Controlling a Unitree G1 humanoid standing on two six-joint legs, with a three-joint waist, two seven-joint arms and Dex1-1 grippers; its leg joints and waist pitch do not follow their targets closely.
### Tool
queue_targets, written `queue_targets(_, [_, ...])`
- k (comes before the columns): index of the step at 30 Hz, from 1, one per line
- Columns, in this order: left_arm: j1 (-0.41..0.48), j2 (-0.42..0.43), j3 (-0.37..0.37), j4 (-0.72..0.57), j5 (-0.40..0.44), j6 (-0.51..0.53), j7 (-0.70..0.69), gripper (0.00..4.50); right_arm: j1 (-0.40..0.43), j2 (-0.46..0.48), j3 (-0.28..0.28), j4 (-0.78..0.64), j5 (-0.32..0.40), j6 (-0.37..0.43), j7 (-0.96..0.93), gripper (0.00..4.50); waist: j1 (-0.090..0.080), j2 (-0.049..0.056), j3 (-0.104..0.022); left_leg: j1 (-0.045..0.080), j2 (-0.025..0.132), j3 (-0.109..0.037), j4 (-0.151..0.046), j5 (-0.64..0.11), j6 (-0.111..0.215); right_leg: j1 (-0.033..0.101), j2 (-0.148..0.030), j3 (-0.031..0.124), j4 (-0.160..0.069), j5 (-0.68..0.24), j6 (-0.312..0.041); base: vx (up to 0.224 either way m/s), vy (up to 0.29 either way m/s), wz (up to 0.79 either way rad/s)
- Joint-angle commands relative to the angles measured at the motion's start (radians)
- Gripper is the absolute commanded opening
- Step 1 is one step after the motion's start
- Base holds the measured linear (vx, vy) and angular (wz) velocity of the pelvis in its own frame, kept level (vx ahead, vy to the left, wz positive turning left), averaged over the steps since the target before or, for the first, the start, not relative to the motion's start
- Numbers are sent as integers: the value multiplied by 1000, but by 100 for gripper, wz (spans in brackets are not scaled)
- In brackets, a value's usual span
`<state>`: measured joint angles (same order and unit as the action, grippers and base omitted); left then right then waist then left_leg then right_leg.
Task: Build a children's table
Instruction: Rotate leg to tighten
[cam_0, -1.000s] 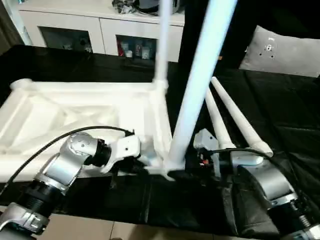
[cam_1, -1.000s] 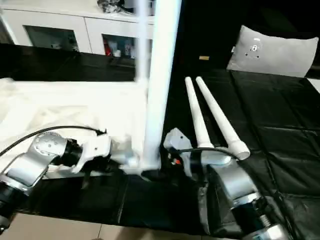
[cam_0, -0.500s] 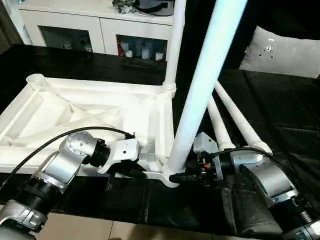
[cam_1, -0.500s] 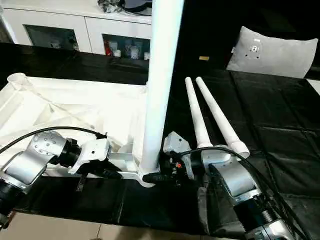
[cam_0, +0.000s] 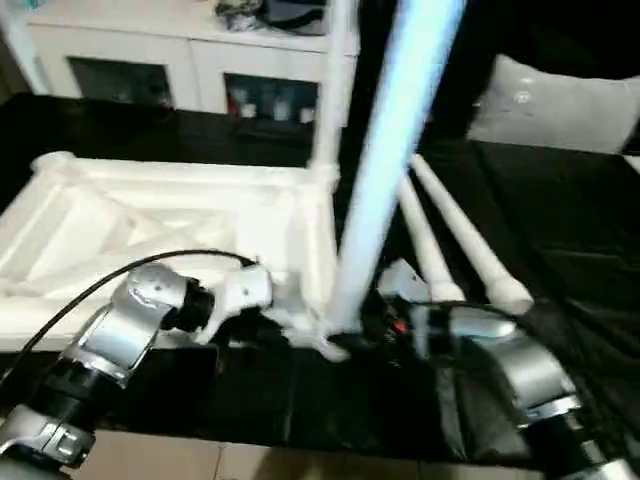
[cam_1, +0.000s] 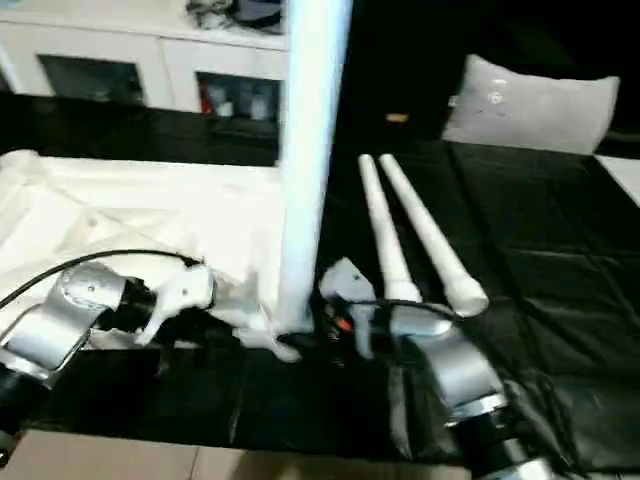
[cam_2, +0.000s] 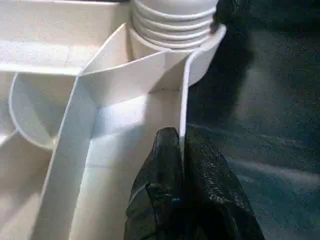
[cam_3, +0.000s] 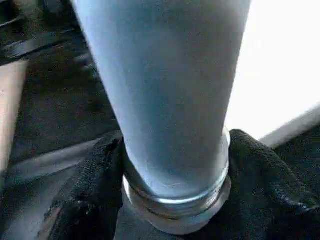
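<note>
Now the right pincer (cam_3: 175, 200) grips the upright leg (cam_3: 165, 90); the left pincer (cam_2: 182, 150) pinches the tabletop (cam_2: 50, 55) rim.

The tall leg (cam_0: 385, 170) stands between both arms, blocking the way across. Two loose legs (cam_0: 455, 240) lie close on the right side. Past them, the black surface (cam_0: 570, 230) is bare.

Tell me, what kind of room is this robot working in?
Probably a living room or a lab set up like one: white cabinets with glass doors stand behind, a grey pillow lies nearby, and the work surface wears a black cover.
</note>
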<state>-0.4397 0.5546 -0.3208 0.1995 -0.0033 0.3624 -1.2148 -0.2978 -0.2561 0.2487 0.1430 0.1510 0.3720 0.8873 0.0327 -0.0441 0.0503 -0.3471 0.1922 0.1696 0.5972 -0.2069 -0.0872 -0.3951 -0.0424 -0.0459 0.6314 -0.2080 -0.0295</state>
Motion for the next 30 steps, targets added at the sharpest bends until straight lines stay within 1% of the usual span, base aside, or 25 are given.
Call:
queue_targets(1, [-8, -91, 29, -84, -31, 112, 131, 0, -2, 96, 51, 42, -34, 36, -132, 272, 1, 10, -50, -4, 35, -14, -73, -170, -18, 50, -89, 51, -92, -328, -149, 0, 0, 0])
queue_targets(2, [-8, -91, 29, -84, -31, 112, 131, 0, -2, 96, 51, 42, -34, 36, -132, 272, -5, 11, -49, -3, 35, -15, -73, -177, -20, 46, -88, 51, -95, -334, -149, 0, 0, 0])
queue_targets(3, [-6, -131, 46, -105, -22, 174, 197, 0, -3, 152, 39, 54, -34, 68, -201, 272, -8, 10, -50, -3, 34, -14, -71, -172, -17, 45, -87, 52, -95, -328, -150, 0, 0, 0])
queue_targets(4, [-5, -139, 49, -109, -19, 186, 211, 0, -3, 163, 37, 56, -34, 73, -215, 271, -11, 11, -50, -2, 34, -13, -70, -171, -18, 44, -87, 54, -95, -321, -152, 0, 0, 0])
queue_targets(5, [-3, -185, 67, -129, 3, 247, 289, 0, -4, 223, 25, 69, -41, 100, -293, 271, -15, 14, -52, -1, 34, -12, -68, -166, -16, 44, -86, 55, -94, -299, -159, 0, 0, 0])
queue_targets(6, [-3, -197, 71, -134, 9, 264, 308, 0, -5, 237, 23, 71, -44, 108, -312, 271, -14, 15, -49, -2, 35, -12, -69, -167, -13, 41, -86, 55, -98, -302, -161, 0, 0, 0])
queue_targets(7, [-7, -235, 90, -140, 21, 298, 366, 0, -15, 267, 19, 93, -68, 113, -374, 271, -13, 13, -52, -2, 33, -12, -68, -154, -12, 44, -85, 55, -93, -281, -161, 0, 0, 0])
queue_targets(8, [-11, -265, 102, -150, 27, 330, 409, 0, -24, 291, 15, 114, -85, 114, -428, 270, -14, 16, -51, -2, 33, -12, -69, -146, -13, 42, -83, 54, -94, -261, -166, 0, 0, 0])
queue_targets(10, [-13, -279, 106, -153, 29, 339, 425, 0, -29, 303, 12, 125, -89, 117, -449, 270, -12, 15, -53, -4, 30, -12, -67, -147, -7, 46, -82, 54, -93, -249, -161, 0, 0, 0])
queue_targets(11, [-20, -296, 104, -150, 29, 335, 446, 0, -42, 314, 11, 148, -99, 85, -457, 270, -11, 12, -53, -4, 32, -12, -68, -145, -4, 46, -83, 55, -93, -238, -156, 0, 0, 0])
queue_targets(12, [-20, -296, 104, -150, 29, 335, 446, 0, -42, 314, 11, 148, -99, 85, -457, 270, -10, 16, -53, -4, 32, -12, -68, -146, -4, 45, -83, 55, -91, -232, -156, 0, 0, 0])
queue_targets(13, [-22, -297, 101, -147, 29, 330, 448, 0, -45, 316, 10, 154, -96, 67, -448, 270, -10, 14, -54, -5, 31, -11, -68, -143, 0, 47, -82, 55, -92, -218, -155, 0, 0, 0])
queue_targets(14, [-24, -290, 91, -148, 32, 318, 448, 0, -49, 316, 3, 156, -100, 48, -452, 270, -9, 18, -54, -7, 32, -12, -69, -138, 2, 48, -83, 55, -90, -199, -155, 0, 0, 0])
queue_targets(15, [-24, -287, 88, -148, 32, 314, 446, 0, -50, 316, 1, 155, -101, 44, -454, 340, -9, 16, -55, -7, 31, -12, -68, -132, 5, 49, -81, 55, -88, -183, -156, 0, 0, 0])
queue_targets(16, [-22, -282, 83, -155, 37, 323, 446, 0, -50, 320, -10, 151, -99, 45, -458, 340, -9, 16, -55, -7, 31, -11, -68, -129, 6, 50, -82, 55, -88, -177, -157, 0, 0, 0])
queue_targets(17, [-21, -275, 82, -157, 40, 324, 443, 0, -51, 321, -18, 147, -96, 45, -458, 340, -9, 20, -54, -7, 31, -12, -68, -129, 6, 48, -82, 55, -88, -173, -161, 0, 0, 0])
queue_targets(18, [-19, -270, 82, -164, 46, 334, 443, 0, -51, 323, -28, 143, -91, 45, -463, 347, -9, 20, -55, -7, 31, -11, -68, -130, 7, 49, -82, 55, -89, -170, -162, 0, 0, 0])
queue_targets(20, [-17, -247, 83, -170, 48, 336, 430, 0, -53, 312, -37, 131, -79, 33, -455, 377, -10, 23, -54, -7, 32, -13, -69, -138, 4, 49, -83, 56, -88, -175, -163, 0, 0, 0])
queue_targets(21, [-18, -243, 83, -168, 46, 336, 430, 0, -54, 309, -39, 131, -79, 30, -456, 386, -12, 20, -54, -7, 31, -12, -69, -141, 4, 49, -81, 56, -88, -172, -164, 0, 0, 0])
queue_targets(24, [-17, -220, 80, -161, 42, 315, 411, 0, -47, 290, -42, 115, -73, 11, -429, 396, -12, 20, -56, -8, 32, -12, -68, -128, 7, 51, -82, 56, -85, -148, -169, 0, 0, 0])
queue_targets(25, [-17, -220, 80, -161, 42, 315, 411, 0, -47, 290, -42, 115, -73, 11, -429, 427, -13, 21, -56, -7, 32, -11, -68, -124, 10, 51, -81, 56, -85, -132, -173, 0, 0, 0])
queue_targets(26, [-17, -218, 80, -160, 42, 313, 409, 0, -46, 287, -42, 113, -72, 11, -427, 427, -13, 21, -56, -8, 32, -11, -67, -119, 10, 52, -81, 56, -83, -122, -176, 0, 0, 0])
queue_targets(27, [-15, -187, 74, -135, 41, 273, 374, 0, -26, 240, -42, 70, -63, 6, -370, 436, -13, 21, -55, -8, 31, -12, -68, -122, 14, 53, -80, 55, -84, -119, -179, 0, 0, 0])
queue_targets(29, [-16, -171, 70, -124, 39, 248, 352, 0, -17, 215, -41, 51, -57, 1, -335, 444, -9, 21, -55, -8, 31, -12, -67, -117, 23, 55, -81, 56, -84, -108, -177, 0, 0, 0])
queue_targets(30, [-17, -147, 62, -109, 36, 214, 321, 0, -4, 171, -42, 25, -50, -1, -285, 444, -9, 23, -55, -8, 31, -10, -67, -118, 24, 54, -81, 56, -84, -107, -176, 0, 0, 0])
